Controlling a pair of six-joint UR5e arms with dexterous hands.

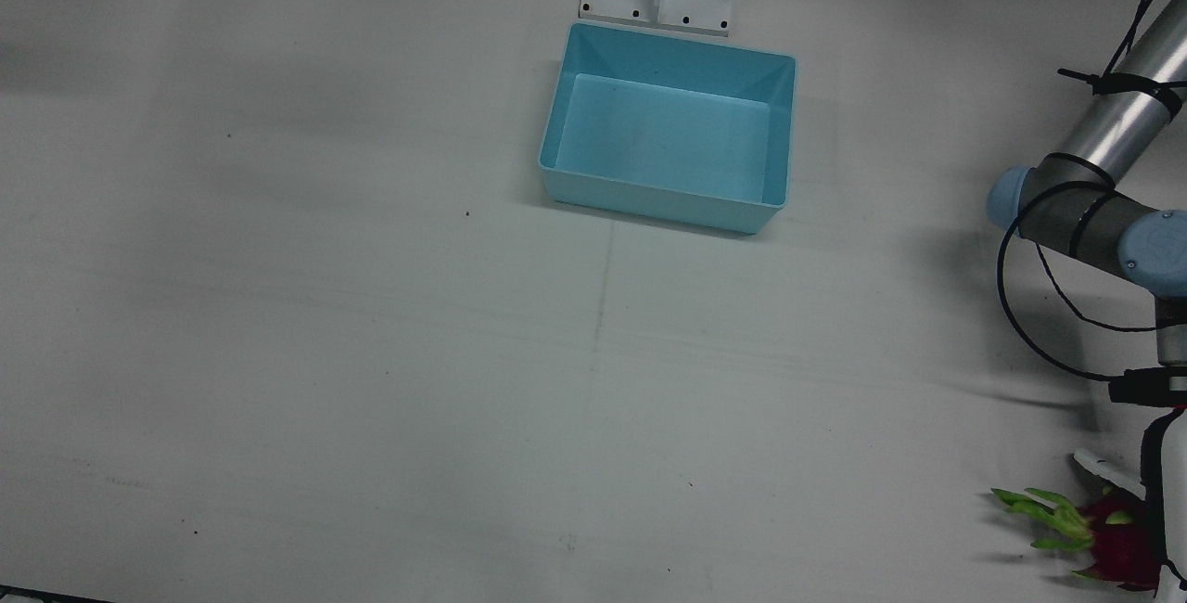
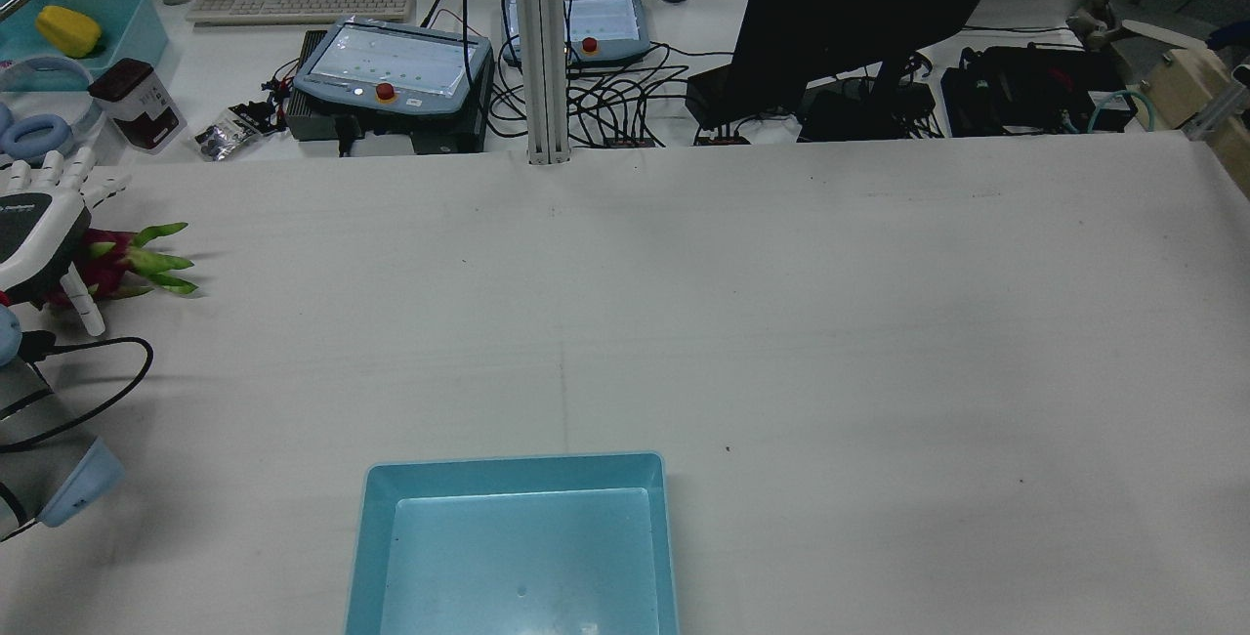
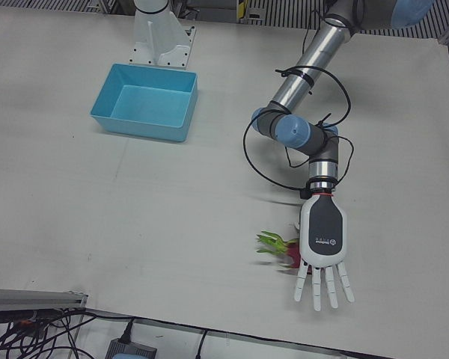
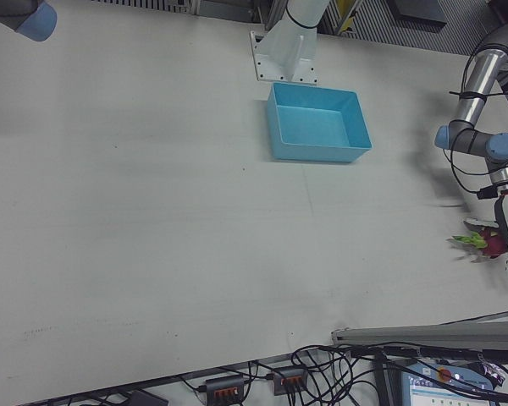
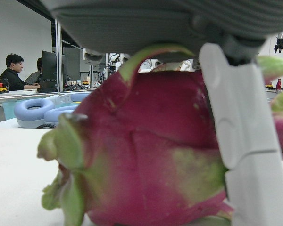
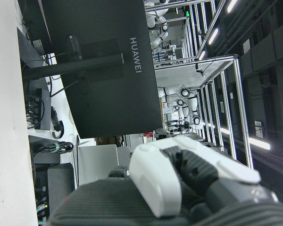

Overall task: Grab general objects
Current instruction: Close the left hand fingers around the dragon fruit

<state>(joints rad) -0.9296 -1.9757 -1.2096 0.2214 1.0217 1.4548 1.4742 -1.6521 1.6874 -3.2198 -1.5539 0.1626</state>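
Left hand (image 3: 323,247), fingers spread flat, is down beside the dragon fruit (image 3: 283,248) (leaves poking out beside it).

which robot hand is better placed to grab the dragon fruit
Left. The left robot hand is right beside the magenta, green-scaled dragon fruit, fingers spread. The right robot hand shows only in its own camera.

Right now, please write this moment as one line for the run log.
left hand: open, beside dragon fruit, not yet closed | right hand: off the table, state unclear | bin: empty
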